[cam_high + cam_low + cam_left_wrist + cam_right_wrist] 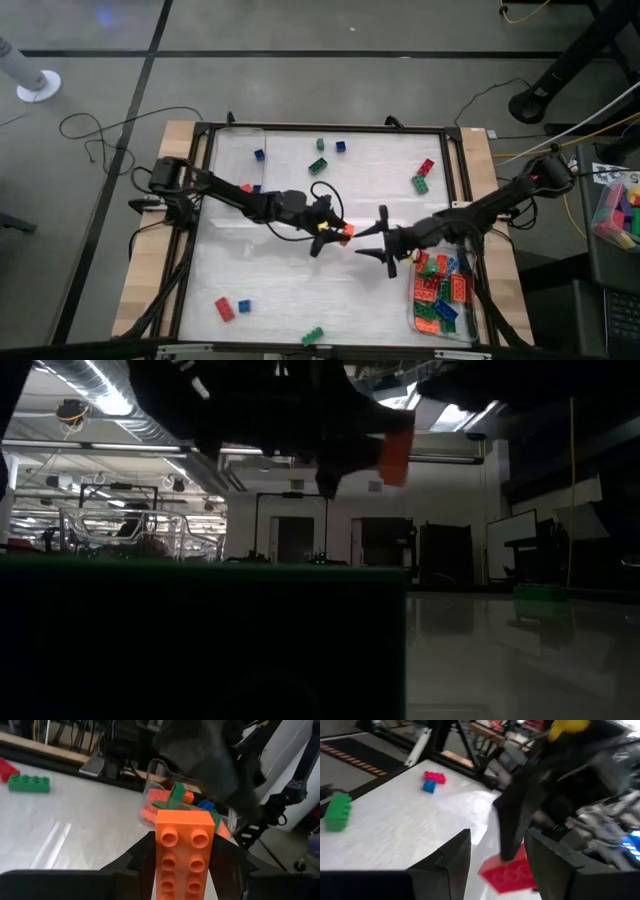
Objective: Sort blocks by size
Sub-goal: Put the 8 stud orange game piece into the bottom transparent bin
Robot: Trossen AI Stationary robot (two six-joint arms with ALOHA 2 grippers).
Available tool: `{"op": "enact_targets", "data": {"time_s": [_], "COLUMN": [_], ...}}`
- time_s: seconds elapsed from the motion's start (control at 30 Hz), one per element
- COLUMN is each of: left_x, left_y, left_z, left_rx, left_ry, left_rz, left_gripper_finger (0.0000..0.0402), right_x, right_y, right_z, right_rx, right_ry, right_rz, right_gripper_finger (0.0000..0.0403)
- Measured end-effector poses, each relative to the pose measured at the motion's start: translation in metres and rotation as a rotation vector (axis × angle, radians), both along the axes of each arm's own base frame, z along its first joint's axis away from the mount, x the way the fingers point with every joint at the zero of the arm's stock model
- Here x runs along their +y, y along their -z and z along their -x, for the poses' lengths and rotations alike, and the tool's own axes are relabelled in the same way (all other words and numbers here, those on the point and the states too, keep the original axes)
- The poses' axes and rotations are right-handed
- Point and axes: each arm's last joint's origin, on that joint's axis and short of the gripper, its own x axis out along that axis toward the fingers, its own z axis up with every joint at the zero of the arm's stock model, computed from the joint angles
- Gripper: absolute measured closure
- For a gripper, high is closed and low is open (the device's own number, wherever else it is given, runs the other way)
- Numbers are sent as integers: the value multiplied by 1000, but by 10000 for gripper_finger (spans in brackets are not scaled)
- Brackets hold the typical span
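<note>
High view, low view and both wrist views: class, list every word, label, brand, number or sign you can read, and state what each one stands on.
None: no text can be read in any view.
The orange block in the left gripper shows only plain studs.
The tray of blocks bears no visible label.

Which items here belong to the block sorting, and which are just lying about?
Job:
- long orange brick in the left gripper
- right gripper, open, facing it
- clear bin of long bricks
- loose bricks on the table

Lying about:
- coloured blocks off the table's right side
- floor cables
</note>
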Motion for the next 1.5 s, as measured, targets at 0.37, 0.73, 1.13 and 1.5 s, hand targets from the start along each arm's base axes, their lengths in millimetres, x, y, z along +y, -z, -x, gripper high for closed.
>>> {"op": "enact_targets", "data": {"time_s": [0.37, 0.73, 1.13, 1.5], "left_x": [-37, -62, -69, -70], "left_y": [23, -9, -24, -27], "left_z": [-47, -75, -78, -78], "left_rx": [-202, -274, -386, -411], "left_ry": [33, 31, -11, -18], "left_rz": [-97, -249, -444, -422], "left_gripper_finger": [265, 264, 264, 263], "right_x": [26, 50, 74, 76], "right_y": [-16, -29, -32, -15], "right_z": [31, 69, 105, 111], "right_rx": [-52, -118, -106, 6], "right_ry": [158, 319, 251, 201], "right_rz": [-11, -17, -391, -340], "right_gripper_finger": [219, 219, 219, 219]}}
